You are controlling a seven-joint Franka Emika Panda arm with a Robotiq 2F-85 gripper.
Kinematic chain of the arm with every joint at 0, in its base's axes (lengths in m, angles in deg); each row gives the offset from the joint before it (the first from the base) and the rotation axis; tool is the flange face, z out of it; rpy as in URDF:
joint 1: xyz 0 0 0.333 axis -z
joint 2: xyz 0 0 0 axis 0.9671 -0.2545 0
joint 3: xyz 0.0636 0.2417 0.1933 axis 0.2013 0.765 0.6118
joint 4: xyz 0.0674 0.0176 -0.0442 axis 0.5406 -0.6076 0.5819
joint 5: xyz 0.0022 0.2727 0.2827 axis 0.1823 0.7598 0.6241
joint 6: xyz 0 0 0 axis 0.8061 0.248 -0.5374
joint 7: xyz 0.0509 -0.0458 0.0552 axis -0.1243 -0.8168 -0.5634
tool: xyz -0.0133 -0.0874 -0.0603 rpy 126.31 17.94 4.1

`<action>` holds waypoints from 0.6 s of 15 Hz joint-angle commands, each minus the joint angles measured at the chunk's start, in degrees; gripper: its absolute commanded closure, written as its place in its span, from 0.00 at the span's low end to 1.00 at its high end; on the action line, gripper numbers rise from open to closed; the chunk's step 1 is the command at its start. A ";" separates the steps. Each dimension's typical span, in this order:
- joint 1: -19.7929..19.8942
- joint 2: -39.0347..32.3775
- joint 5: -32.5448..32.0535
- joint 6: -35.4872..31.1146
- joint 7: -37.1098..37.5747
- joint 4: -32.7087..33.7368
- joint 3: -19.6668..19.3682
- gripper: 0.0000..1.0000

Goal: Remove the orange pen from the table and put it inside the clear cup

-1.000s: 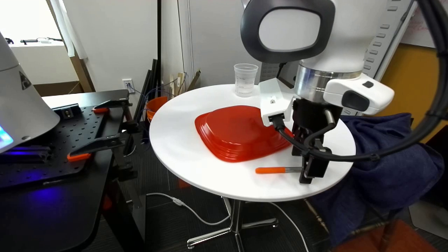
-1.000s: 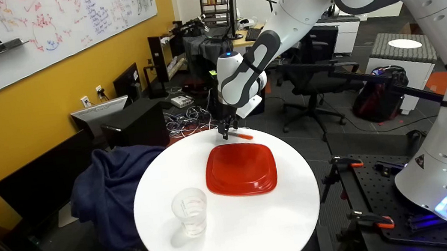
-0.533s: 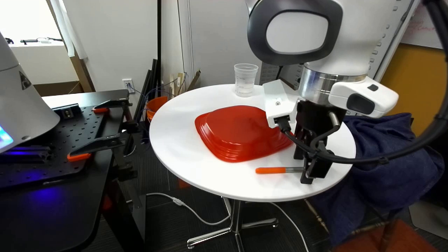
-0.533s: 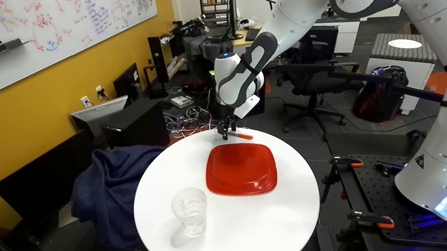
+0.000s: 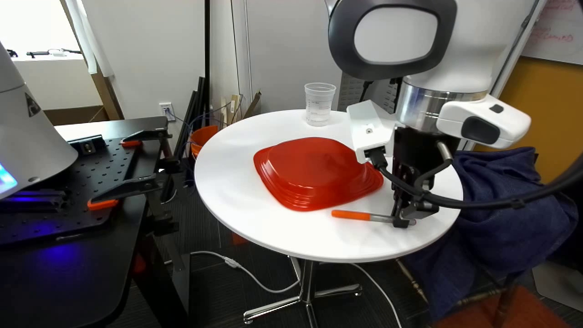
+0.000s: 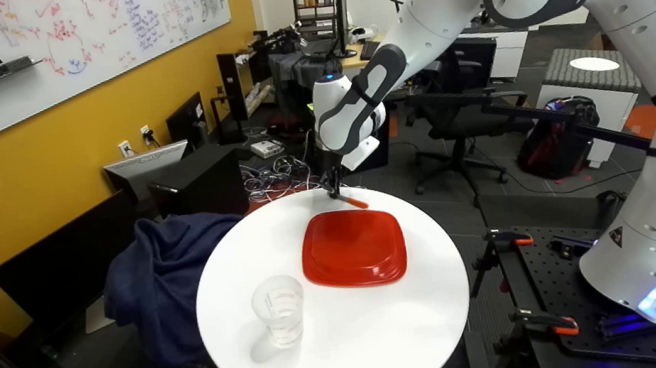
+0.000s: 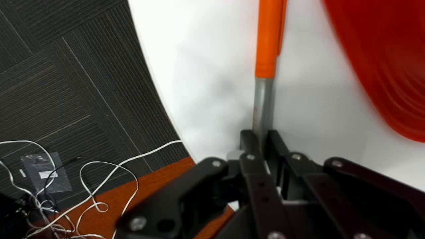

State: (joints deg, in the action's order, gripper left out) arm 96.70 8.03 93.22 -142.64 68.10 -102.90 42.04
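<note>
The orange pen (image 7: pixel 267 39) has its pale grey barrel pinched between the fingertips of my gripper (image 7: pixel 260 135), which is shut on it. Its orange end points away from the fingers, and in an exterior view the pen (image 5: pixel 350 215) shows a short tip past them. It lies close over the white round table (image 5: pixel 255 228), near the edge; whether it still touches the top I cannot tell. Across the table the clear cup (image 5: pixel 319 107) stands upright, seen in an exterior view as a see-through cup (image 6: pixel 281 310) with markings. It is out of the wrist view.
A large red square plate (image 5: pixel 314 173) lies upside down mid-table, between pen and cup in an exterior view (image 6: pixel 354 247). A blue cloth (image 5: pixel 505 228) hangs over something beside the table. The black workbench (image 5: pixel 27 273) bears the robot's base.
The fingers have closed on the pen's grey part. Gripper and pen have shifted slightly in an exterior view, and the pen has turned a little, its orange end now nearer the red plate.
</note>
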 commanded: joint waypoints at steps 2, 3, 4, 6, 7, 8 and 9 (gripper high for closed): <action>0.03 -0.92 0.79 2.29 -1.38 1.88 -0.16 0.97; -0.13 -0.74 0.77 2.39 -1.09 1.80 -0.29 0.97; -0.44 -0.22 0.73 2.29 -0.55 1.38 -0.54 0.97; -1.33 0.97 0.60 2.06 1.11 0.44 -1.36 0.97; -1.48 1.37 0.59 2.05 1.33 0.20 -1.51 0.97; -2.04 1.95 0.32 1.81 2.05 -0.21 -2.15 0.97; -2.52 2.39 0.16 1.85 2.88 -0.39 -2.72 0.97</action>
State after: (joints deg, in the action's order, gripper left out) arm 96.17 8.18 93.22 -142.40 68.54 -102.66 41.38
